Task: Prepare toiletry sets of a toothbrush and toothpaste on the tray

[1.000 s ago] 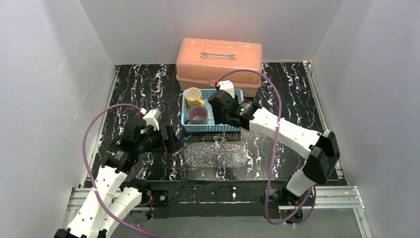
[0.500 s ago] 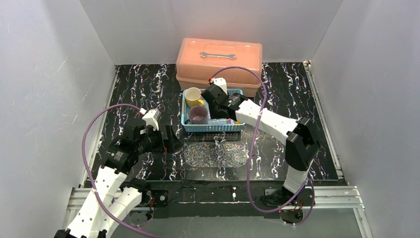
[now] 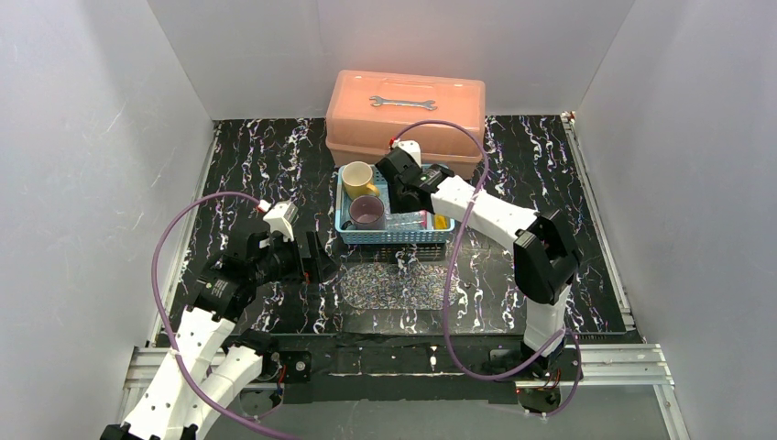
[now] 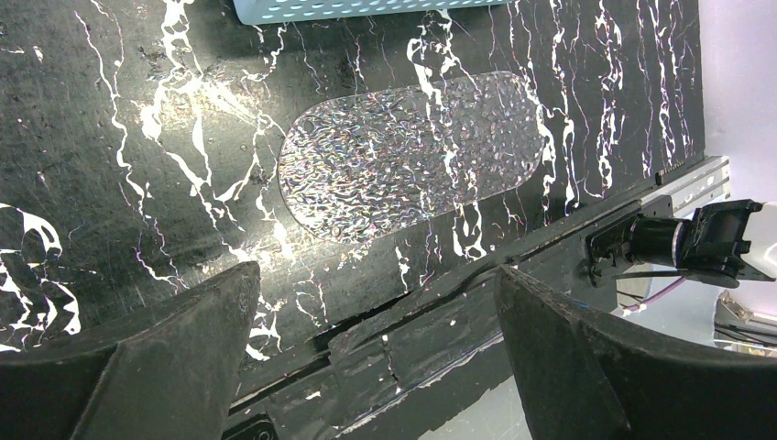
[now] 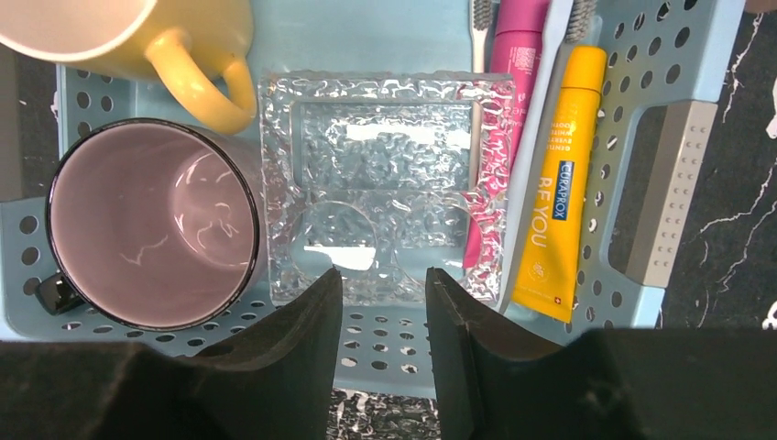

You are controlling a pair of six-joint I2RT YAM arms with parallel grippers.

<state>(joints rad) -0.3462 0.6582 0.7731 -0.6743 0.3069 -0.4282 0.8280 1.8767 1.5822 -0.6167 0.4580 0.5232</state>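
Black marble table [image 3: 257,165]: right gripper [image 5: 385,275] is hovering part-open at 6 o'clock rim of clear holder in basket [image 5: 632,55], probably needing pinch-and-lift; left gripper [image 4: 376,284] idling agape.

Clear dimpled holder sits just ahead of the right jaws; magenta tube [image 5: 522,82] and yellow tube [image 5: 554,192] lie lengthwise to their right

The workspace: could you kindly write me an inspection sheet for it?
Surface: black marbled table.
Job's things: clear holder, magenta tube, yellow tube, two brush heads, yellow mug, purple mug, all in basket; clear oval tray on table.
Clutter: toolbox with wrench on top.
Grippers: left gripper open, empty; right gripper part-open at clear holder's near rim.
Cables: purple cables loop by both arms.
Surroundings: white walls.
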